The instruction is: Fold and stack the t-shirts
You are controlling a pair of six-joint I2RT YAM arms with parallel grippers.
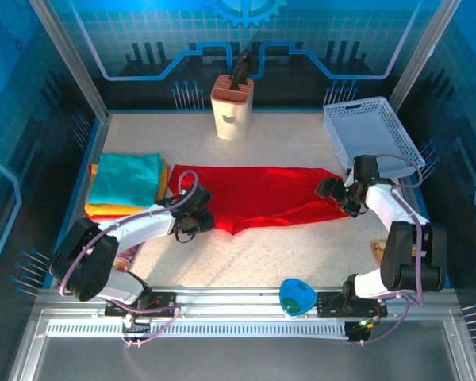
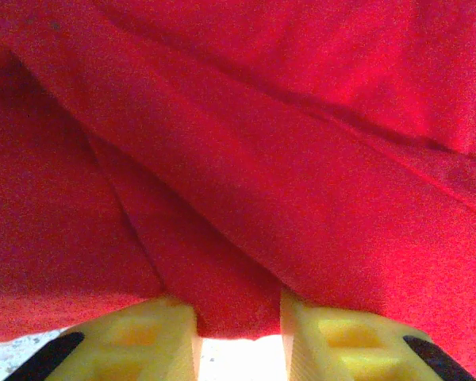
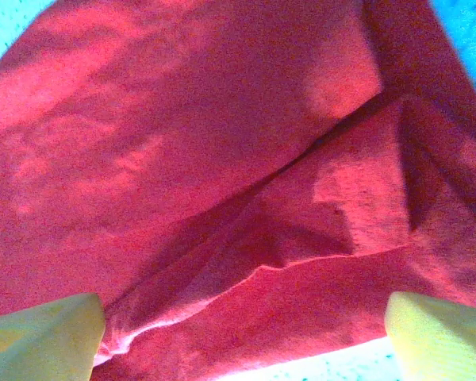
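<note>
The jaws of the left gripper (image 2: 239,321) are closing on a fold of the red t-shirt (image 1: 262,194), which fills the gap between the yellow fingers (image 2: 151,337) low in the left wrist view. Those of the right gripper (image 3: 242,337) stand released and wide, with creased cloth beneath them and nothing grasped. In the top view the shirt lies in a long band across the middle of the table (image 1: 301,254), with the left gripper (image 1: 197,216) at its left end and the right gripper (image 1: 337,194) at its right end. The main risk looks like a one-sided pull: if the left arm lifts or drags before the right has a hold, the cloth would likely skew and bunch. The left pinch may also take in several layers, which would carry the creases into the fold. The right jaws could close on a single ridge. The folded stack (image 1: 111,208), topped by a teal shirt (image 1: 127,178), sits at centre left near the shirt's left end, so a sweep that way could disturb it.
</note>
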